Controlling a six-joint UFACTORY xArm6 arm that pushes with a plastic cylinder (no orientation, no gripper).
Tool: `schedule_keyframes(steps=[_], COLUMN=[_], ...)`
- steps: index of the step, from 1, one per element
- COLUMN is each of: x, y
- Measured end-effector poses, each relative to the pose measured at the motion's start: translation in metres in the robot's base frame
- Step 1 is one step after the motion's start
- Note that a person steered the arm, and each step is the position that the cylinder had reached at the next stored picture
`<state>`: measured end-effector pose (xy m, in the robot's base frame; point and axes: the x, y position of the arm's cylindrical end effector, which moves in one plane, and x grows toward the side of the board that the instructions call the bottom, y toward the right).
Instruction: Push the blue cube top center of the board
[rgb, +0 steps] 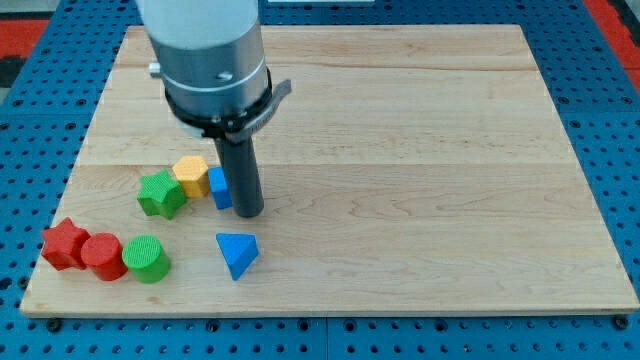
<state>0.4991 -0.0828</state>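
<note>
Camera view shows the blue cube (219, 188) at left of centre on the wooden board (420, 150), touching my tip (249, 213), which stands just right of it; this rod has no jaws. A yellow block (190, 175) and green star (161, 194) adjoin leftward. Below sits a blue triangle (238, 253); at lower left, 1 red star (64, 244), red cylinder (103, 256), green cylinder (147, 259).
</note>
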Motion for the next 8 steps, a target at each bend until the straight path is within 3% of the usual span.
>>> schedule_keyframes(steps=[1,4,6,7,8], x=[0.029,-0.087,-0.15,-0.171,-0.186], y=[0.004,-0.033,-0.094,-0.13,-0.122])
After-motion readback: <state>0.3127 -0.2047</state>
